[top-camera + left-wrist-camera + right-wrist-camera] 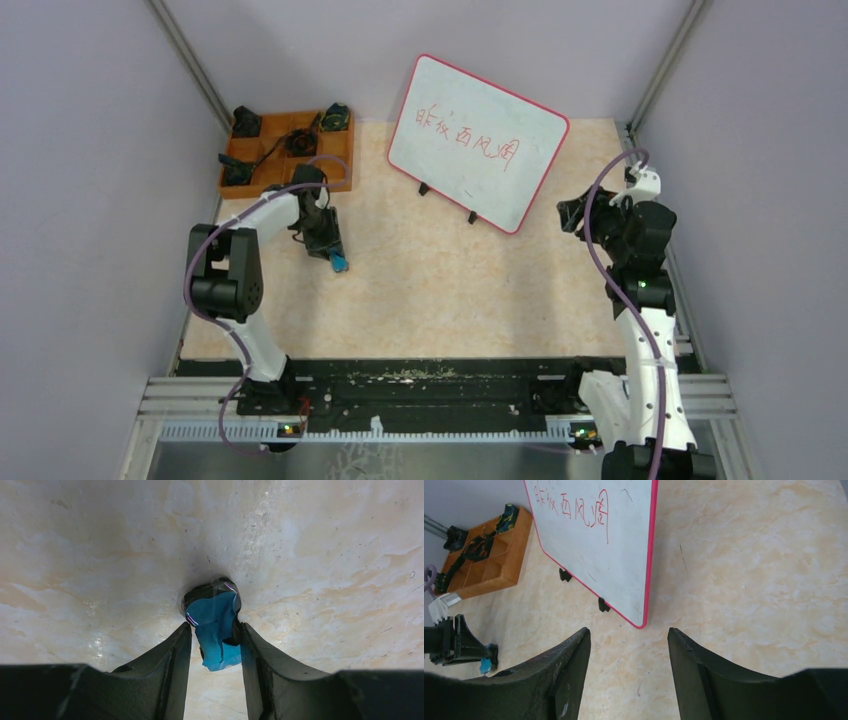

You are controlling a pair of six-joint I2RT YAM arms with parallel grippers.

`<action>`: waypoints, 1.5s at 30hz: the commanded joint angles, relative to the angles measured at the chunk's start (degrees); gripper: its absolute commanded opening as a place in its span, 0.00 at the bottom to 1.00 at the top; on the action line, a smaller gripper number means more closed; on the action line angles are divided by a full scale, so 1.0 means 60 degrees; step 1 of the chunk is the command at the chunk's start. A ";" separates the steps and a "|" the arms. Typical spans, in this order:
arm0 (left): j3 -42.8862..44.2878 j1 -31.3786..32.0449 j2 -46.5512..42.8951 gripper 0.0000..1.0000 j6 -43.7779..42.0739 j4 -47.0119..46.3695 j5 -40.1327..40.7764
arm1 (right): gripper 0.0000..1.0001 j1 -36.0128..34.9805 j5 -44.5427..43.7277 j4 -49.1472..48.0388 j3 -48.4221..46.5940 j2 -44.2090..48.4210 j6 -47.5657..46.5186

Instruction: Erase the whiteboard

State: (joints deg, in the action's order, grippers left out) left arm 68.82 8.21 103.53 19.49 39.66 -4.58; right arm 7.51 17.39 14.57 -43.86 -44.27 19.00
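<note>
At the back of the table [430,300], the whiteboard [478,140] stands on its black feet [424,189], bearing red characters [468,140]. The left gripper [214,630] pinches a small blue-and-black thing [212,617], perhaps an eraser, against the tabletop. The right gripper [629,637] hangs spread and empty near the board's right corner.

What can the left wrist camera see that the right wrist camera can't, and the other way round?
Only the left wrist view: a close look at the blue eraser pinched by the left gripper. Only the right wrist view: the whiteboard with its red writing, the orange tray, and the open, empty right gripper. Both: the marbled table, and the eraser, just a tiny blue speck in the right wrist view.
</note>
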 commanded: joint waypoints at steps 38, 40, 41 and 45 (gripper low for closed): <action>0.3231 -0.0650 0.0646 0.00 -0.4600 -0.2389 -0.4931 | 0.59 -0.0052 -0.0337 -0.0171 -0.3083 -0.3463 -0.0525; 0.3427 -0.0637 0.0693 0.00 -0.4658 -0.2790 -0.4989 | 0.58 0.0009 -0.0217 0.0100 -0.4145 -0.4431 -0.0640; 0.3488 -0.0636 0.0714 0.00 -0.4643 -0.3023 -0.5030 | 0.58 0.0087 -0.0071 0.0206 -0.4688 -0.4850 -0.0660; 0.3829 -0.0603 0.0776 0.00 -0.4454 -0.3836 -0.5121 | 0.55 0.0673 0.1132 0.0154 -0.6560 -0.6388 -0.0403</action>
State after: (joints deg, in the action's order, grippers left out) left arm 88.73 4.21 107.07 -6.50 23.77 -32.95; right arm 8.47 17.78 16.71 -72.93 -76.55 16.56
